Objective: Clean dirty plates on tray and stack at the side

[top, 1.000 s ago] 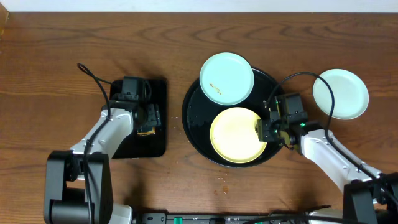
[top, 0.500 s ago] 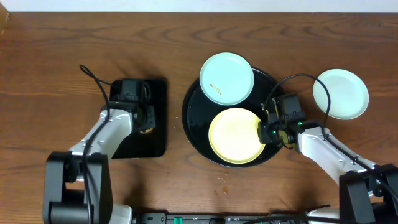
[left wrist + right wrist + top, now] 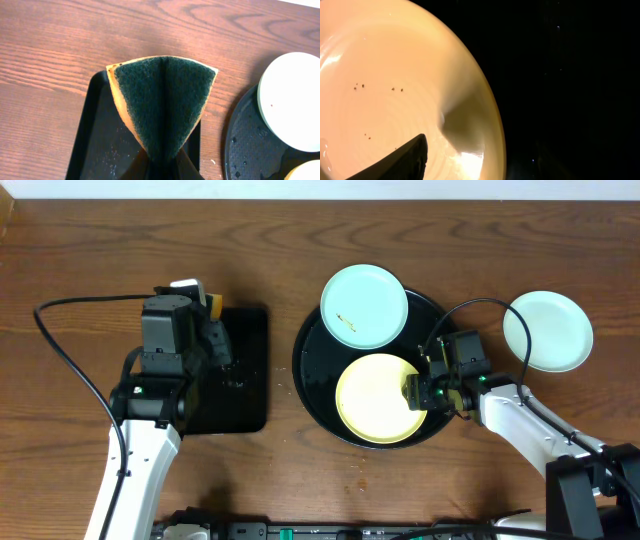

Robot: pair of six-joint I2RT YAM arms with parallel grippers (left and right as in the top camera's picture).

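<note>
The round black tray point(image 3: 301, 370) holds a pale yellow plate point(image 3: 372, 398) with tiny brown specks point(image 3: 396, 89) and a mint-blue plate point(image 3: 364, 305) that overhangs its far rim. A second mint-blue plate point(image 3: 547, 330) lies on the table to the right. My right gripper point(image 3: 419, 392) is at the yellow plate's right edge, open. One finger point(image 3: 400, 160) hovers over the plate's inside, apart from the rim; the other is lost against the dark tray. Pinched and folded in my shut left gripper point(image 3: 162, 164), a green-faced yellow sponge point(image 3: 162, 100) hangs above the rectangular tray.
A small rectangular black tray point(image 3: 240, 385), wet in places, lies left of the round tray with a strip of bare wood between them. The left arm's cable point(image 3: 75, 305) loops over the table at far left. Droplets dot the round tray point(image 3: 245, 145).
My left gripper closed on the sponge and lifted it off the rectangular tray toward the far edge. My right gripper's jaws widened at the yellow plate's rim, and the plate shifted slightly left.
</note>
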